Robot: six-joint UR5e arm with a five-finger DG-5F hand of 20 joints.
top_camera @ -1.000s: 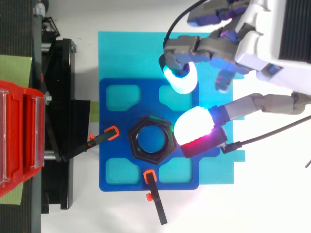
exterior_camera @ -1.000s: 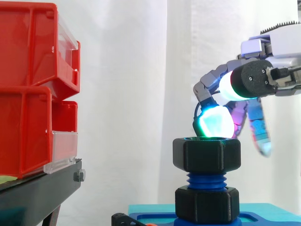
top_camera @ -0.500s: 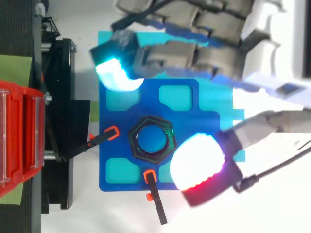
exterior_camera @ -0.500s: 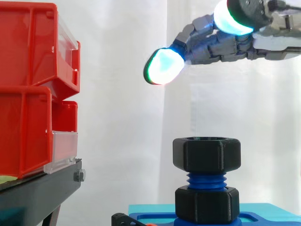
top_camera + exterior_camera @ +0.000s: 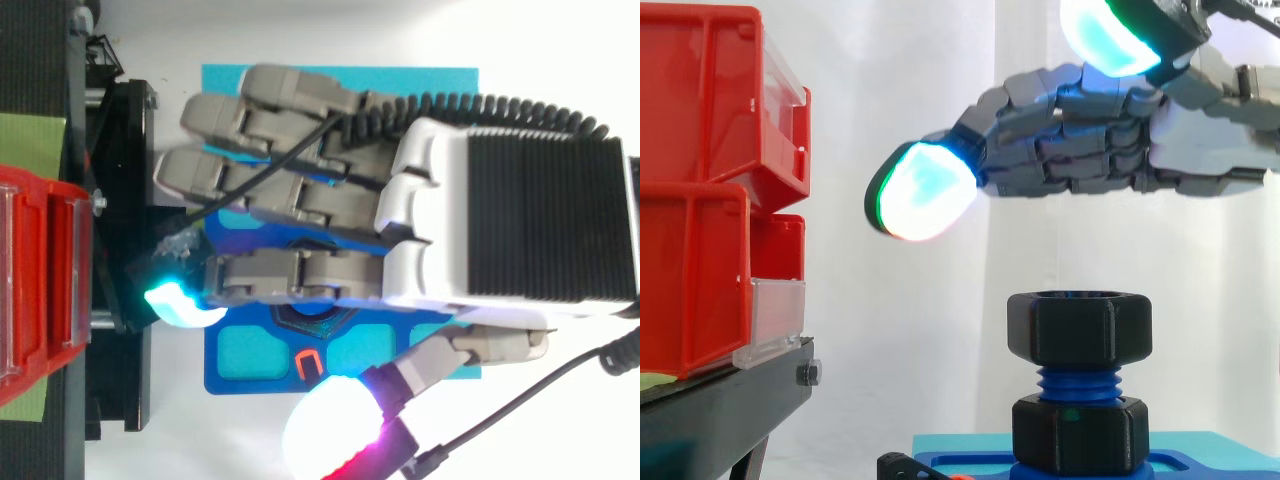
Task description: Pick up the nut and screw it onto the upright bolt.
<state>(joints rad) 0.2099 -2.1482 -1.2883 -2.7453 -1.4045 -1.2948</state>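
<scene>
Hovering flat, fingers stretched straight and empty, the hand (image 5: 1090, 155) is clear above the black hex nut (image 5: 1079, 328), seated atop the blue bolt (image 5: 1078, 381) directly beneath; best lower squarely, grip its flats evenly, twist without tilting to avoid cross-threading

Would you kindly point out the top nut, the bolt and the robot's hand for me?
nut (image 5: 1079, 327): side view, middle of its front face.
bolt (image 5: 1077, 381): side view, blue thread just below the nut.
hand (image 5: 1070, 160): side view, straight grey fingers above the nut.
</scene>
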